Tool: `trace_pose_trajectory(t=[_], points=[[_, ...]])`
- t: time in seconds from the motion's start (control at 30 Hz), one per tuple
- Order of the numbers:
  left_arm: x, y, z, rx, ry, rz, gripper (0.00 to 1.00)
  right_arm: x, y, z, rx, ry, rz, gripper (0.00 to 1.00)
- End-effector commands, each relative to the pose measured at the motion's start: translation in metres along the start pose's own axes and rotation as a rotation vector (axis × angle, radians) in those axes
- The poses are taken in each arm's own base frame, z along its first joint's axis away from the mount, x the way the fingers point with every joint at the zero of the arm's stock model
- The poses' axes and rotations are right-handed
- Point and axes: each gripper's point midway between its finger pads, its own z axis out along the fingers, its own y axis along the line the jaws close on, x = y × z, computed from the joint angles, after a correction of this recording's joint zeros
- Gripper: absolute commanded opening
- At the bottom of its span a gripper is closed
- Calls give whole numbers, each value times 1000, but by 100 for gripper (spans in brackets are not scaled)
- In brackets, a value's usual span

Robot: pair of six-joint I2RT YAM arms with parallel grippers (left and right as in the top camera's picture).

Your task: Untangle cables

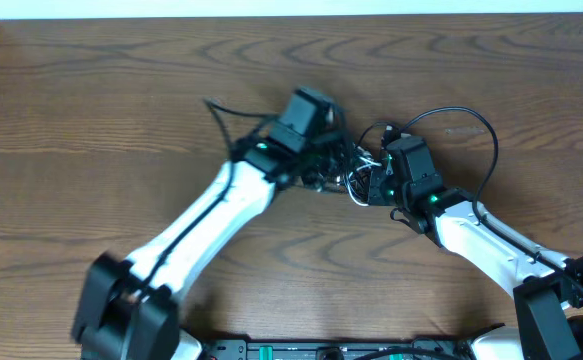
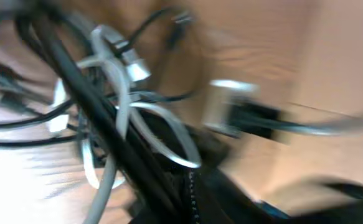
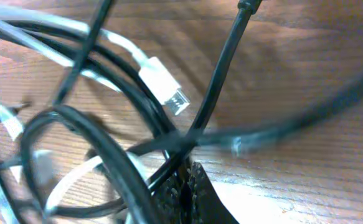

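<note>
Overhead: left arm (image 1: pixel 221 205) and right arm (image 1: pixel 471 232) converge on cables (image 1: pixel 363 172).

The worktop (image 1: pixel 121 90) is warm brown with darker, wavy wood grain. The cables (image 1: pixel 359 172) are mostly glossy black, and one is white. Its plug (image 3: pixel 158 82) is white with a silver metal tip (a second plug (image 2: pixel 221 106), blurred, looks silver on a black body). The left arm (image 1: pixel 211 212) and right arm (image 1: pixel 479 240) have white shells with black joints, each carrying a small green light. The right gripper (image 3: pixel 184 186) is black and finely stippled.
</note>
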Motion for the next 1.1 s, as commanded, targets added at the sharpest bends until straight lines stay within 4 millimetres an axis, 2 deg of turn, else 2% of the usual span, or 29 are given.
trace_pose_trajectory(t=[0.0, 0.1, 0.13, 0.27, 0.33, 0.43, 0.5, 0.63, 0.7, 0.77, 0.83, 0.9, 1.07], points=[[1, -38, -43, 182, 33, 74, 7, -3, -2, -3, 8, -14, -37, 1], [-13, -51, -76, 274, 5, 59, 7, -3, -2, -3, 9, -13, -60, 1], [-20, -57, -93, 323, -8, 54, 7, -4, -3, -3, 13, -16, -61, 1], [-37, -64, -138, 432, -36, 48, 7, -6, -8, -3, 43, -31, -66, 1], [-45, -61, -154, 458, -54, 54, 7, -8, -11, -3, 62, -39, -83, 1], [-54, -51, -165, 463, -69, 68, 7, -10, -14, -4, 80, -48, -117, 1], [-55, -39, -164, 430, -73, 71, 7, -11, -13, -4, 75, -52, -140, 1], [-51, 7, -145, 223, -96, 46, 8, -18, -4, -12, 38, -75, -154, 1], [-47, 31, -138, 104, -104, 31, 7, -22, 5, -20, -8, -90, -178, 5], [-43, 52, -134, 0, -103, 28, 7, -27, 12, -30, -43, -108, -191, 30], [-39, 68, -131, -85, -97, 44, 8, -30, 14, -41, -50, -123, -189, 45], [-35, 80, -127, -148, -83, 57, 8, -31, 13, -49, -48, -128, -185, 55], [-24, 90, -110, -208, -15, 126, 8, -25, 8, -60, -41, -106, -176, 61]])
